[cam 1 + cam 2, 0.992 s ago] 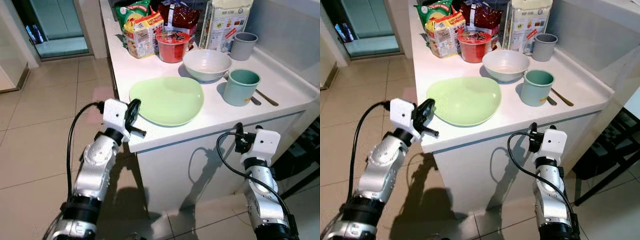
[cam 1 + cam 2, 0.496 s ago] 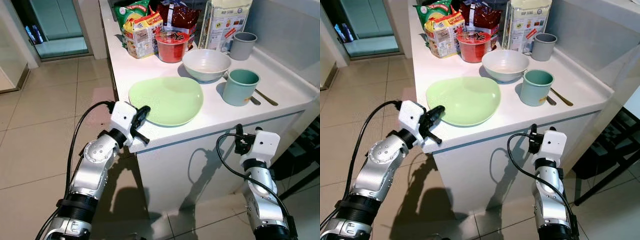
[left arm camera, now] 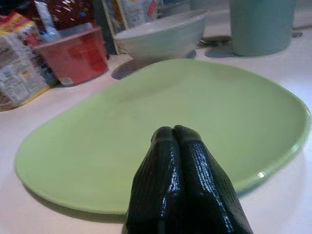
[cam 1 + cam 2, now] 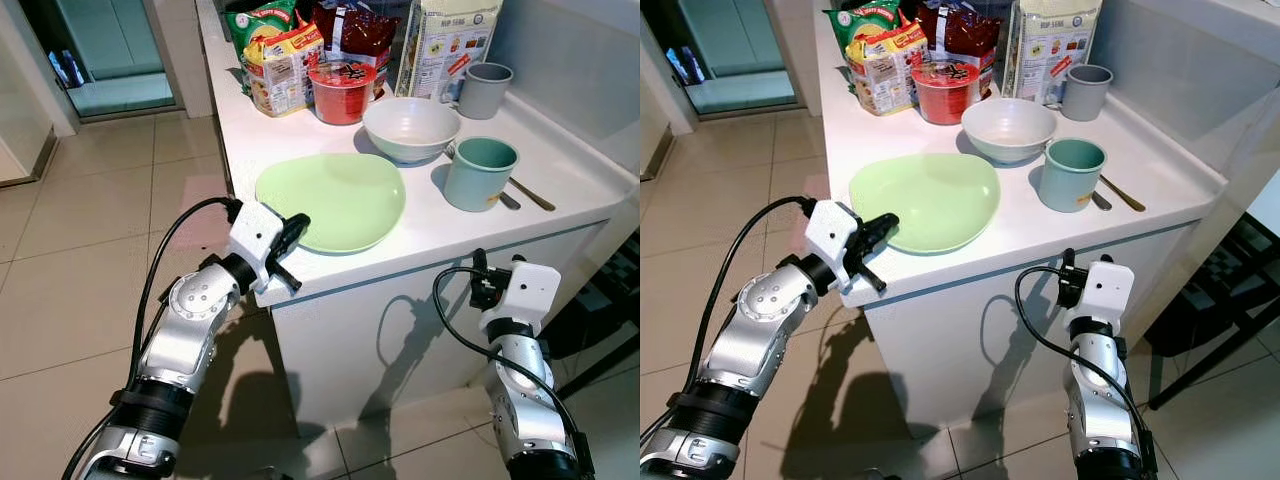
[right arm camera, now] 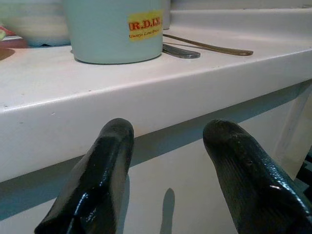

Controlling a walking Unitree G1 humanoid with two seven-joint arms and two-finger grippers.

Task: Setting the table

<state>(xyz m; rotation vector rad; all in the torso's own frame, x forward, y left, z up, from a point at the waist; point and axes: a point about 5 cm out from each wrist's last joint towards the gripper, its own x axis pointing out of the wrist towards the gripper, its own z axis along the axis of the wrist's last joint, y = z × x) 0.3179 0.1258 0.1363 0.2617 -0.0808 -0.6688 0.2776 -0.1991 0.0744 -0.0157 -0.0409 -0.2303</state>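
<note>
Two fingers of the left gripper [image 3: 179, 134] were pressed together, tips at the near rim of the green plate [image 4: 335, 198] (counter's front edge). Parting them first, then straddling the rim, looked right. Right gripper [image 5: 168, 146] hung spread below the teal cup.

Pale green plate [image 4: 335, 198]; white counter [image 4: 560, 170]; teal cup [image 4: 481, 173]; red tub [image 4: 342, 91]; black claw fingers [image 3: 180, 185].

Two silver arms carry white wrist blocks, looping black cables and textured black fingers [image 5: 253, 175].
</note>
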